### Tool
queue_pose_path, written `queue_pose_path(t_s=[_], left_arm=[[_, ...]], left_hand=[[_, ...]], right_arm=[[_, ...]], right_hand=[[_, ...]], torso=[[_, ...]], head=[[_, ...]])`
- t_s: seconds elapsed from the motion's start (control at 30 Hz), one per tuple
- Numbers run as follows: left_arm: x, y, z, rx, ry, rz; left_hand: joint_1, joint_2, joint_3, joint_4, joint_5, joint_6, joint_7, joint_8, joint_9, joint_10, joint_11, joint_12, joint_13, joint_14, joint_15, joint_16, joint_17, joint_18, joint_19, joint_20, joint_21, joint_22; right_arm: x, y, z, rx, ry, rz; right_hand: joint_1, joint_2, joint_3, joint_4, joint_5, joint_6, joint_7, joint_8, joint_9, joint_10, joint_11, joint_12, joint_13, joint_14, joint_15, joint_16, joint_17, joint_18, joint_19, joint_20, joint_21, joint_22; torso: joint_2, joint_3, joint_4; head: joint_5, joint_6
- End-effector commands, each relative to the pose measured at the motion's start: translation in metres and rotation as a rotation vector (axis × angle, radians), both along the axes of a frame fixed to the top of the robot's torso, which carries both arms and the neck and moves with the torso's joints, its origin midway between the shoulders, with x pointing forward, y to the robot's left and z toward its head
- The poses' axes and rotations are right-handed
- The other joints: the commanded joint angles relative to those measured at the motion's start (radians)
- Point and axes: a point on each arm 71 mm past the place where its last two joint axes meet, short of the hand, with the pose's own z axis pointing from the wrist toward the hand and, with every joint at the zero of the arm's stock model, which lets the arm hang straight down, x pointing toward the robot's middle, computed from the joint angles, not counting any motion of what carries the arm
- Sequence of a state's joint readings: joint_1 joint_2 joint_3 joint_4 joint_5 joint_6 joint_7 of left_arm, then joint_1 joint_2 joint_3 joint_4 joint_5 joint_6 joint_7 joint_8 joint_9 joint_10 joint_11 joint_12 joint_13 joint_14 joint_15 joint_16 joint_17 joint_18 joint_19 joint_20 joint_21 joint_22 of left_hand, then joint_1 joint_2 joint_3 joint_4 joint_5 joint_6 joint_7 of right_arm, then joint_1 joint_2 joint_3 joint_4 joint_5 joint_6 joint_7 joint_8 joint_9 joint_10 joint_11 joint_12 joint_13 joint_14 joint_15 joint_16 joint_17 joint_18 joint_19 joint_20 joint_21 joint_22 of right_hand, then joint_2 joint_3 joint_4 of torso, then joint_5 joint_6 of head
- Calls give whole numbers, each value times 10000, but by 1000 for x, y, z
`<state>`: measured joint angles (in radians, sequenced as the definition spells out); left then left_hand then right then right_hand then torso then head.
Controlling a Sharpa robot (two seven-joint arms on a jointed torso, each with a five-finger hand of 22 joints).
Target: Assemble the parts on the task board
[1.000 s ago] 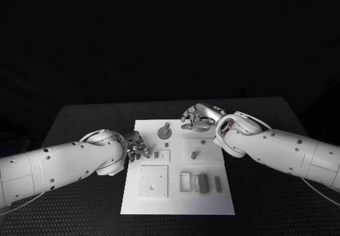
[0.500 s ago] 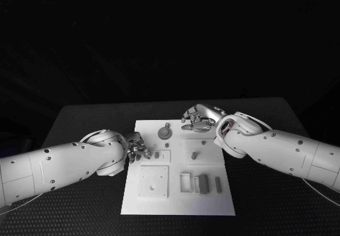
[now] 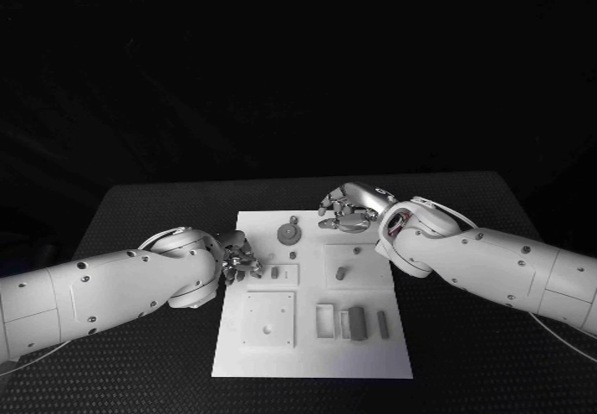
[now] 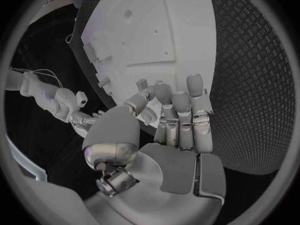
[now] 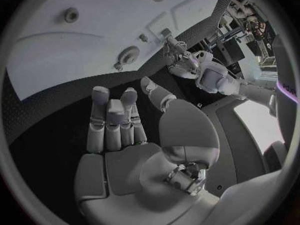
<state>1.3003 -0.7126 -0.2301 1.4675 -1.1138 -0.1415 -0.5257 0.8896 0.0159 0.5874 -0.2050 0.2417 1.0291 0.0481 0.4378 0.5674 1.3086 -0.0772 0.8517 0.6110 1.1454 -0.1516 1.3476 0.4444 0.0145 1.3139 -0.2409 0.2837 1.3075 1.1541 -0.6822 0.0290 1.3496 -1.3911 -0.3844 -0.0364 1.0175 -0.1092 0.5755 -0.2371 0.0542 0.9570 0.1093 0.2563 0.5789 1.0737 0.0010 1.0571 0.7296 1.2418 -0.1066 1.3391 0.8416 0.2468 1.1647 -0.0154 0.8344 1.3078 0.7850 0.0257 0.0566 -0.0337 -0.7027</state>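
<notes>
The white task board (image 3: 311, 349) lies in the middle of the black table. My left hand (image 3: 240, 261) hovers at the board's left edge, fingers apart beside a small grey part (image 3: 275, 272) standing in a recess. In the left wrist view its fingers (image 4: 180, 116) stretch out over the board (image 4: 144, 30) and hold nothing. My right hand (image 3: 346, 208) is over the board's far edge, just right of a round grey part (image 3: 289, 233). Its fingers (image 5: 112, 117) are spread with an empty palm above the board (image 5: 62, 55).
A short grey peg (image 3: 341, 272) stands right of centre on the board. Grey bars (image 3: 357, 322) lie in slots at the near right, and a square white plate (image 3: 269, 317) sits at the near left. Bare black table (image 3: 149, 207) surrounds the board.
</notes>
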Motion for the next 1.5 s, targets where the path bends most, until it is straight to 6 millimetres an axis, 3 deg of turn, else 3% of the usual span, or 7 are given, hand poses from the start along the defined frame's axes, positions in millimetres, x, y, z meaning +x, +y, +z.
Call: queue_pose_path(t_s=[0.03, 0.2, 0.8, 1.5], left_arm=[[-3, 5, -9, 418, 403, 104], [-3, 6, -9, 409, 358, 147], [-4, 3, -10, 502, 580, -32], [-4, 5, -11, 657, 648, -62]], left_hand=[[40, 159, 27, 34, -33, 1108, -219, -1, -16, 0, -56, 57, 13, 22, -39, 35, 15, -145, 60, -30, 48, 239], [46, 177, 29, 25, -44, 1110, -219, -1, -17, -2, -56, 56, 17, 21, -37, 36, 16, -145, 52, -31, 54, 240], [74, 228, 39, -34, 0, 1120, -223, 2, -19, -1, -59, 61, 36, 18, -29, 47, 22, -145, 30, -35, 85, 243], [107, 275, 40, -130, 66, 1154, -237, 21, -15, 27, -73, 87, 71, 41, -27, 85, 40, -145, 37, -44, 148, 246]], right_arm=[[0, 1, -1, -19, 59, 130], [0, 1, -1, -21, 59, 128], [0, 0, -1, -31, 65, 103], [0, 0, -1, -48, 73, 92]], right_hand=[[-84, -37, 4, 62, 39, 2, 47, -54, 9, -54, -1, -13, 3, 37, -11, -64, 11, 150, -1, -67, -57, 137], [-83, -38, 5, 61, 39, -1, 48, -57, 10, -59, 0, -15, 2, 32, -9, -68, 11, 150, -6, -66, -60, 137], [-85, -35, 5, 63, 39, -6, 52, -64, 16, -68, 4, -19, 1, 22, -6, -75, 12, 150, -16, -62, -66, 137], [-87, -34, 4, 63, 38, 0, 52, -65, 24, -70, 4, -17, 2, 21, -5, -76, 16, 150, -18, -60, -66, 139]], torso=[[1, 8, 3], [4, -12, -1], [1, 17, -2], [1, 15, 3]], head=[[-6, -8], [-31, -5], [-18, -50], [-37, -50]])
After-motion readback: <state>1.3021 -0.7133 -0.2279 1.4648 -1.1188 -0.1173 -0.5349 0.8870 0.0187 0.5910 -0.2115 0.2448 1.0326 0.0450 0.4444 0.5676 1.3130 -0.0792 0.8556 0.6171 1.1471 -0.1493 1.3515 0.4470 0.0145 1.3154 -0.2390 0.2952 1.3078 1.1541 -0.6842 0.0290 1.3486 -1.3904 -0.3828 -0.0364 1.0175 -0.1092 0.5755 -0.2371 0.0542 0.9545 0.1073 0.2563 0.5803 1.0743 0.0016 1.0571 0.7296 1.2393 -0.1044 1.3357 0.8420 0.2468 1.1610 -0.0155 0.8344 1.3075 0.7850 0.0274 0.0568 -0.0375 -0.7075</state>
